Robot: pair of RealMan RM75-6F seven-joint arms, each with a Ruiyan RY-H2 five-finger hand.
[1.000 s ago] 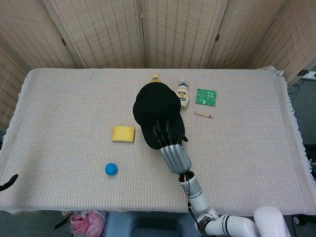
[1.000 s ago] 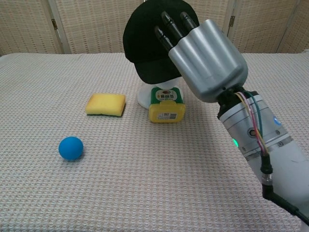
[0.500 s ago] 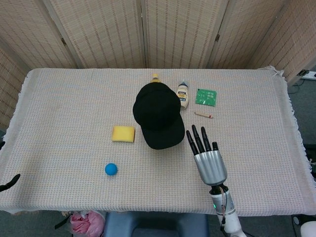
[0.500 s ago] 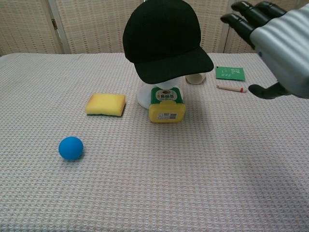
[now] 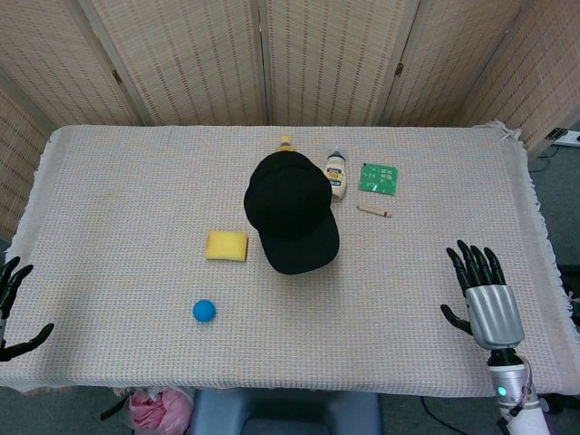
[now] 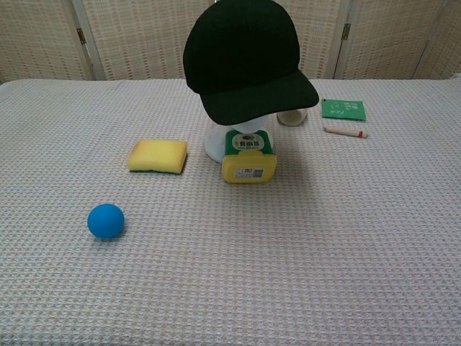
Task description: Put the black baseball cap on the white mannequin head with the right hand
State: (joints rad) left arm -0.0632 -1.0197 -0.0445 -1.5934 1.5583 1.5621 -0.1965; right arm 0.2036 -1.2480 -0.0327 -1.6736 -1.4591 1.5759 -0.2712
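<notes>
The black baseball cap (image 5: 290, 211) (image 6: 243, 61) sits on the white mannequin head, whose base (image 6: 215, 145) shows below the brim in the chest view; the cap hides the rest of the head. My right hand (image 5: 483, 292) is far from it, near the table's front right corner, open with fingers spread and holding nothing. My left hand (image 5: 13, 303) shows at the far left edge of the head view, off the table, fingers apart and empty. Neither hand appears in the chest view.
A yellow sponge (image 5: 227, 246) (image 6: 158, 156) lies left of the cap and a blue ball (image 5: 204, 311) (image 6: 106, 220) nearer the front. A yellow jar (image 6: 248, 156), a white bottle (image 5: 336, 174), a green card (image 5: 379, 178) (image 6: 343, 109) and a wooden stick (image 5: 373, 211) (image 6: 345, 132) lie around the mannequin.
My right hand let go of the cap's brim and drew back to the right front corner, leaving the chest view. The cap stays on the head. The left hand moved slightly further into view.
</notes>
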